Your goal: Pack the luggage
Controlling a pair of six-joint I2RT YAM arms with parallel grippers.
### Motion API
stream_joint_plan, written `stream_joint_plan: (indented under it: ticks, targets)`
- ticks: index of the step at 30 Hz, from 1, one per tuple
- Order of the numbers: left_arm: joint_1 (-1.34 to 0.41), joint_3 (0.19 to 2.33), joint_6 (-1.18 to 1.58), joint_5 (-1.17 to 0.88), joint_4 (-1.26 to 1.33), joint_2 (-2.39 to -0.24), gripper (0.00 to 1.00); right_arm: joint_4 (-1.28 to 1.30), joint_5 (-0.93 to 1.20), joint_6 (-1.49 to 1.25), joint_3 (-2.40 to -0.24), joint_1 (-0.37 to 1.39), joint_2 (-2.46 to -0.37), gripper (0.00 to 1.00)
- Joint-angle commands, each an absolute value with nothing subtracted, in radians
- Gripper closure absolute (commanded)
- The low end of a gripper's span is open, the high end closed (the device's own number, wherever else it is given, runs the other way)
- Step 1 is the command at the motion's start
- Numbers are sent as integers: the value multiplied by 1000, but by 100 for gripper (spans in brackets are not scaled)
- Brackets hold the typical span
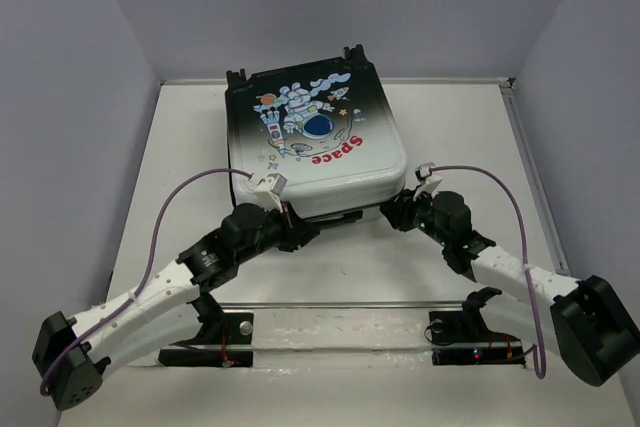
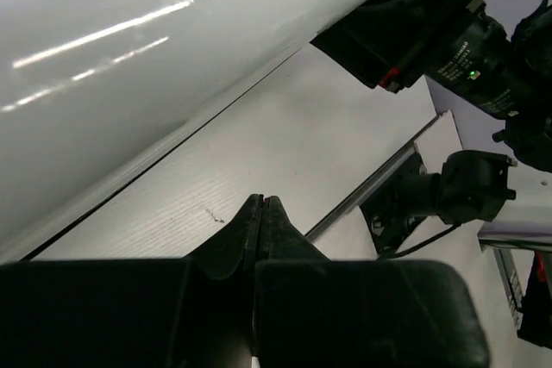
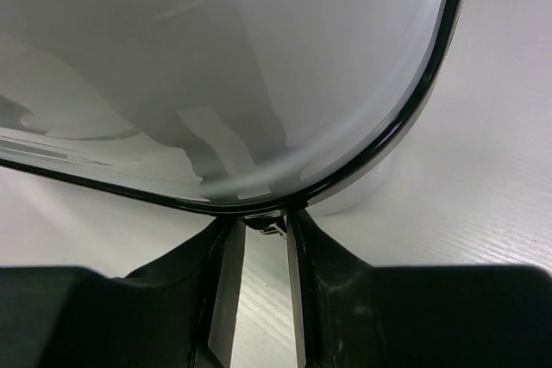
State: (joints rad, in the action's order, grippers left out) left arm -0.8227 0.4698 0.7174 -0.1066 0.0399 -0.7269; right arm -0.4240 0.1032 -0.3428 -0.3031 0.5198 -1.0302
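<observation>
White tabletop (image 1: 340,272), closed luggage (image 1: 318,132) lying flat.
Left pincer (image 2: 261,206) pressed together near it; right pincer (image 3: 266,223) at its black rim, I can't tell if it's pinching.

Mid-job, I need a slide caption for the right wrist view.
Right hand at the black seam on a rounded corner of the luggage, white table beneath.

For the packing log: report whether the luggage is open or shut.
Shut: the luggage lies flat, printed lid down on its lower half, no lining showing. Whether it is zipped, cannot tell.
</observation>
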Motion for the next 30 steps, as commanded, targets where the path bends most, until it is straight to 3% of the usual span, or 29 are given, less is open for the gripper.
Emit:
stream_joint_plan:
  ticks: [1,4,6,8,12,17,18,21,24,30]
  targets:
    - [-877,506,764,95,195,-759,91,-614,20,-302,-313,523,-1051,69]
    - [-900,469,778,141,204,-770,83,-636,11,-299,-318,523,-1058,74]
    - [-902,456,776,169,209,-796,79,-653,20,-314,-318,523,-1060,87]
    - [-904,448,772,230,218,-808,73,-650,17,-339,-316,532,-1049,93]
    - [-904,459,749,317,284,-859,49,-533,-73,-356,-328,648,-986,93]
    - [-908,515,721,310,261,-847,34,-345,-202,-396,-359,727,-930,93]
    - [-910,534,715,360,168,-813,25,-328,-218,-409,-362,727,-917,93]
    - [-879,619,674,480,-95,-628,10,-270,-226,-419,-382,727,-914,93]
    - [-767,742,596,491,-314,-559,5,-261,-212,-419,-406,727,-934,93]
    - [-470,853,424,304,-388,-638,1,-253,-204,-423,-422,727,-957,93]
